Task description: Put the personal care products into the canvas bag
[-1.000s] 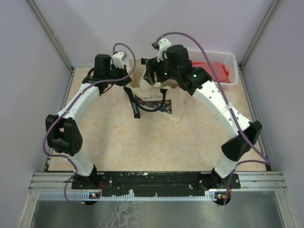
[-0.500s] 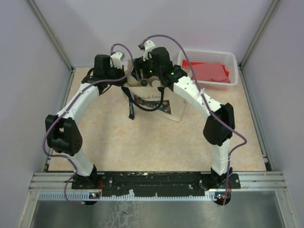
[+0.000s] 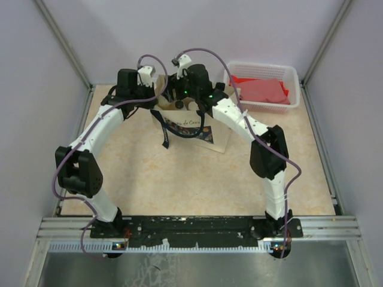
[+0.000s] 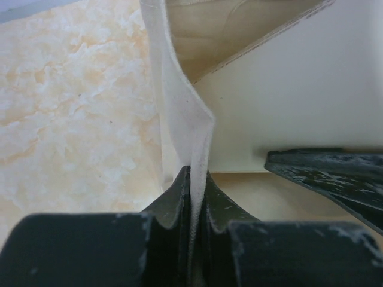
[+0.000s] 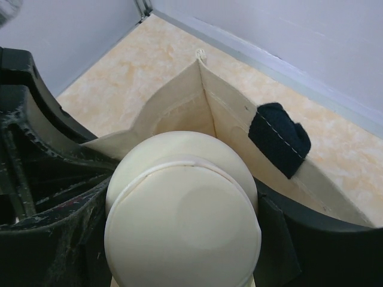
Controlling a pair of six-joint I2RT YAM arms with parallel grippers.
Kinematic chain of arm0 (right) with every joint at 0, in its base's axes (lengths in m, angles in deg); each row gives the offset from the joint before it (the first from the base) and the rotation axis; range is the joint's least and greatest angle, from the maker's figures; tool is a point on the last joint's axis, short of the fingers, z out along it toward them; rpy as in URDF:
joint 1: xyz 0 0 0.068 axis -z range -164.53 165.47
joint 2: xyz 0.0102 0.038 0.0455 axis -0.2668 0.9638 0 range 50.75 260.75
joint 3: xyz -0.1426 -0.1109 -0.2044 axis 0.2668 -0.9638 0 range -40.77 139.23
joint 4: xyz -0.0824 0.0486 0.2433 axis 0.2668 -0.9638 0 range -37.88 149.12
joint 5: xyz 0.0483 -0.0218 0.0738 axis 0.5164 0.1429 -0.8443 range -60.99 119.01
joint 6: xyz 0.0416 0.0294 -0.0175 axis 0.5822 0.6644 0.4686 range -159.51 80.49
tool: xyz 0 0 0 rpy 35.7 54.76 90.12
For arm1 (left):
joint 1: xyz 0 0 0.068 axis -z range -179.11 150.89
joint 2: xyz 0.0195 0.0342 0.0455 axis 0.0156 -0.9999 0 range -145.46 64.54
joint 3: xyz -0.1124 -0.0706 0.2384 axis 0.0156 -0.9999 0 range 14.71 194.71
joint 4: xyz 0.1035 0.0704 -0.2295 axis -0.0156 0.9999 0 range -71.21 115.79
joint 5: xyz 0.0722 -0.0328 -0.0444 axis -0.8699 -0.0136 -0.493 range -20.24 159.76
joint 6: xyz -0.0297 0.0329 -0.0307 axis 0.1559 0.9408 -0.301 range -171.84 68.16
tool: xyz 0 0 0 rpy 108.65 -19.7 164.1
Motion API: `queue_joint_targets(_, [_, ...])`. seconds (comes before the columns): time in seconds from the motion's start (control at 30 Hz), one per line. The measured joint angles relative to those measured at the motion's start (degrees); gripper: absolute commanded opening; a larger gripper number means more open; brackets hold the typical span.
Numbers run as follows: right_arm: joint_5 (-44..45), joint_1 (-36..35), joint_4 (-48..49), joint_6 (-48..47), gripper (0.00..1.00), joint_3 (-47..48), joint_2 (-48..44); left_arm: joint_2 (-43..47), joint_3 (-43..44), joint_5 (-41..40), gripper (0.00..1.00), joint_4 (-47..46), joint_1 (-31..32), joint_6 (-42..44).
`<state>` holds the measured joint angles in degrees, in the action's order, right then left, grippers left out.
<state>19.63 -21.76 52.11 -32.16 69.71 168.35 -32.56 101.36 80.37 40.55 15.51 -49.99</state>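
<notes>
While pinching the rim of the canvas bag [image 4: 179, 119] flat between the closed jaws of the left gripper [image 4: 192, 197] to hold the mouth open, hangs a cream-capped bottle [image 5: 182, 209] in the right gripper [image 5: 182, 236] partly inside that opening. Grips the bottle by its sides, jaws closed on it, cap filling the right wrist view; cannot tell the body colour from here. Looks to be the drop-in step for this bottle: its lower part already inside the bag's mouth. Calls next for lowering a little between the canvas walls, clear of the navy handle [image 5: 280, 146] and the pinched edge, then parting the right jaws with the left clamp held firm.
</notes>
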Motion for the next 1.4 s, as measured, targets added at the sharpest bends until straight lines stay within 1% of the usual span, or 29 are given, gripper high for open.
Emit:
queue_joint_targets(0.2, [-0.11, -0.15, 3.52, 0.31, 0.00, -1.36, 2.64, 0.04, 0.00, -0.04, 0.00, 0.87, -0.07, 0.15])
queue_joint_targets(0.43, [1.79, -1.64, 3.67, -1.86, 0.00, -1.05, 6.49, 0.04, 0.00, 0.00, 0.00, 1.27, -0.13, 0.15])
queue_joint_targets(0.53, [2.91, -2.40, -0.04, -3.50, 0.00, 3.43, 9.35, 0.04, 0.02, -0.02, 0.00, 1.46, -0.17, 0.15])
queue_joint_targets(0.63, [5.01, -2.93, -7.43, -4.94, 0.00, 11.80, 13.40, 0.04, 0.55, -0.02, 0.02, 1.95, -0.24, 0.15])
queue_joint_targets(0.67, [5.46, -3.06, -9.07, -5.31, 0.02, 13.84, 14.49, 0.07, 0.66, -0.02, 0.02, 1.95, -0.24, 0.15])
queue_joint_targets(0.7, [6.05, -3.17, -11.63, -5.55, 0.09, 16.79, 15.91, 0.13, 0.70, -0.02, 0.02, 1.99, -0.26, 0.15])
queue_joint_targets(0.77, [7.08, -3.30, -14.16, -5.97, 0.28, 19.63, 17.44, 0.26, 0.74, -0.02, 0.02, 2.08, -0.26, 0.15])
queue_joint_targets(0.97, [8.24, -3.54, -14.73, -6.73, 0.75, 19.54, 17.57, 0.66, 0.76, 0.00, 0.03, 2.34, -0.26, 0.15])
queue_joint_targets(1.07, [8.44, -3.54, -13.40, -6.45, 0.91, 18.45, 17.25, 0.68, 0.76, 0.02, 0.02, 2.62, -0.28, 0.11])
queue_joint_targets(1.1, [8.55, -3.50, -13.18, -6.19, 0.95, 18.38, 17.25, 0.68, 0.79, 0.02, 0.03, 2.64, -0.37, 0.13])
queue_joint_targets(1.17, [9.01, -3.26, -12.83, -5.88, 0.98, 18.08, 17.07, 0.68, 0.81, 0.02, 0.03, 2.69, -0.46, 0.11])
queue_joint_targets(1.4, [9.46, -3.17, -12.83, -4.28, 0.99, 17.75, 15.37, 0.74, 0.87, 0.04, 0.03, 2.64, -0.63, 0.07])
